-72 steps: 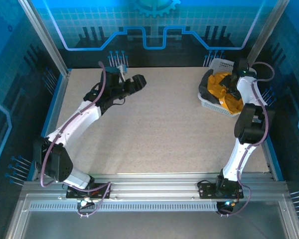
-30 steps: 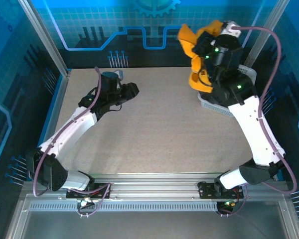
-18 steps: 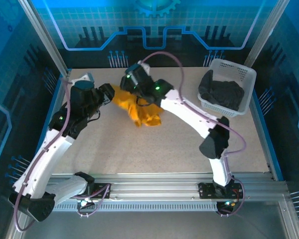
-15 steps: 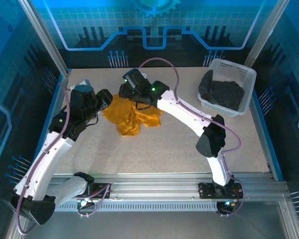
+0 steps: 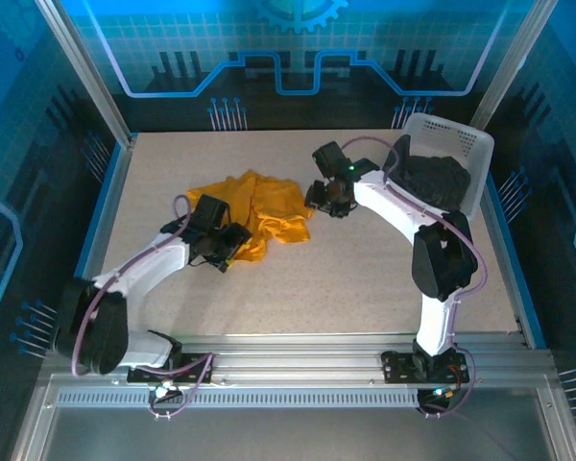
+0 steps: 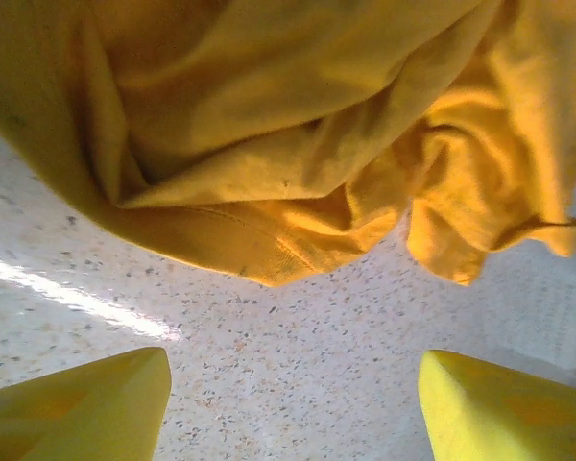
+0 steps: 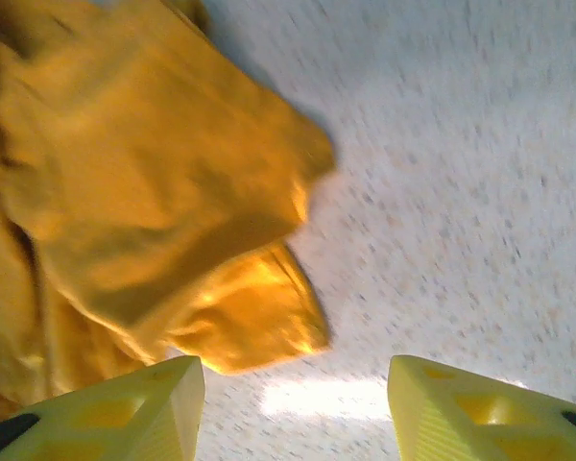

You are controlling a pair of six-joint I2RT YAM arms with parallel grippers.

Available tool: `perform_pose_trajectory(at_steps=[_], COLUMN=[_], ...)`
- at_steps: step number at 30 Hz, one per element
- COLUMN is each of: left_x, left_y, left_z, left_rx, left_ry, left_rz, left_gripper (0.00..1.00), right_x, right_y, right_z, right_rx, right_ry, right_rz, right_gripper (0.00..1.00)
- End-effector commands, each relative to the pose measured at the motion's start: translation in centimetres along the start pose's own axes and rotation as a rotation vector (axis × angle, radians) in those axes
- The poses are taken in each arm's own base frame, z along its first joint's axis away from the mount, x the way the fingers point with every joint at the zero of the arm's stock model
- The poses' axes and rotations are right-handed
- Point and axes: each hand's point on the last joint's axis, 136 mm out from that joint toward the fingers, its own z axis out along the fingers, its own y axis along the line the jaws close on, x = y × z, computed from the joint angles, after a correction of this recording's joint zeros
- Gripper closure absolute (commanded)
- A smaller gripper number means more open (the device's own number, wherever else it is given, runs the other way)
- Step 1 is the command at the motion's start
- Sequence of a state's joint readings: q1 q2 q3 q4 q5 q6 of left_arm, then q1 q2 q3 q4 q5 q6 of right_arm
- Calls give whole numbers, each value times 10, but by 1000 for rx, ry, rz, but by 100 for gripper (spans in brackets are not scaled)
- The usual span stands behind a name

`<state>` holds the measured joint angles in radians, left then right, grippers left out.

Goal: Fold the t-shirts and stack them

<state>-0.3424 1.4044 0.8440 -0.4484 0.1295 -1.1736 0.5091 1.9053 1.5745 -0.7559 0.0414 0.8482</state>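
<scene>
Since half a second ago the right arm has swung away from the far left of the surface (image 5: pixel 355 279) toward the basket side, and the left arm has drawn back toward its base. The orange-yellow shirt (image 5: pixel 261 213) now lies released and crumpled left of centre, its folds bunched and one flap spread toward the far side.

Seen from above, the left jaws sit at the shirt's near-left edge, and the wrist behind them hides that corner of the cloth. The left wrist camera shows them wide apart, the yellow fingers (image 6: pixel 82 408) framing bare speckled surface, with the shirt's hem just beyond the tips and nothing held.

The right jaws hover just off the shirt's right edge. They too stand apart and hold nothing, with bare surface between the fingers (image 7: pixel 480 408). That wrist view is blurred, so the rounded lobe of cloth beside the left finger may be a sleeve, though I cannot tell.

The dark charcoal shirt (image 5: pixel 434 179) is heaped in the white lattice basket (image 5: pixel 458 135) at the far right corner. The right arm's forearm and purple cable (image 5: pixel 389 163) cross in front of the basket's left wall, covering part of it.
</scene>
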Motion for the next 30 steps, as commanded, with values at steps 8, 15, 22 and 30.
perform_pose_trajectory(at_steps=[8,15,22,30], left_x=[1,-24,-34,-60], left_y=[20,25,20,9], left_z=[56,48,22,-26], left_rx=[-178,-189,-125,-46], left_ry=[10,-80,-120,-197], left_rz=[-99,-79,-62,-56], left_gripper=[48,100,100,100], right_x=[37,68,56,41], right_y=[2,9,8,-33], right_z=[12,45,85,88], right_rx=[-98,-76,-5,189], right_ry=[153,253,259,207], right_rz=[142,177,152,181], right_gripper=[52,57,63,100])
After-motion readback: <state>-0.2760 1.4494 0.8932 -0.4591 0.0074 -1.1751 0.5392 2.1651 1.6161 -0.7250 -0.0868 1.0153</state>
